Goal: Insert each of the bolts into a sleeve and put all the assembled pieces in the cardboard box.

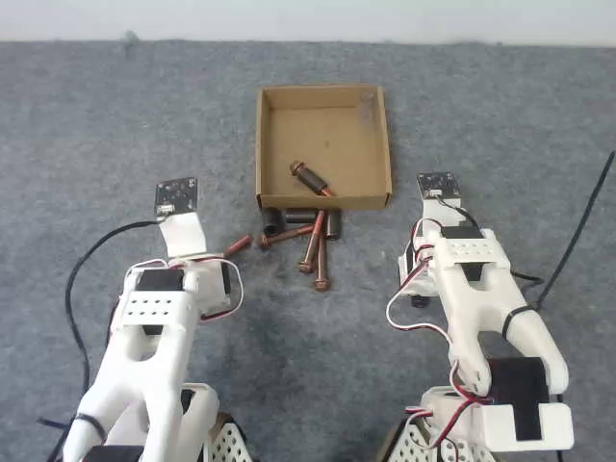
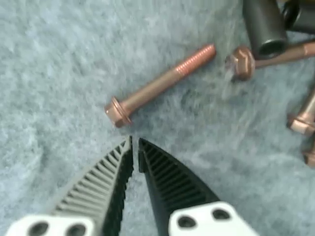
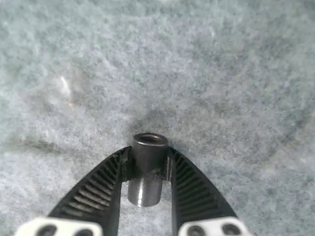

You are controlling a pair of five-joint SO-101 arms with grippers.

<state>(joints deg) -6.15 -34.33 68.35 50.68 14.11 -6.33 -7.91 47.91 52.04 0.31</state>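
A copper bolt (image 2: pixel 162 83) lies on the grey carpet just ahead of my left gripper (image 2: pixel 135 143), whose fingers are shut with nothing between them. The same bolt (image 1: pixel 239 245) lies at the left end of a cluster of bolts (image 1: pixel 314 245) and dark sleeves (image 1: pixel 301 216) in front of the cardboard box (image 1: pixel 272 144). One assembled piece (image 1: pixel 310 178) lies inside the box. My right gripper (image 3: pixel 147 153) is shut on a dark sleeve (image 3: pixel 145 179), held lying flat on the carpet, to the right of the box's near corner (image 1: pixel 419 296).
More bolt heads (image 2: pixel 300 123) and two sleeves (image 2: pixel 266 24) lie beyond the near bolt. Black cables (image 1: pixel 82 289) trail beside both arms. The carpet to the left and right of the box is open.
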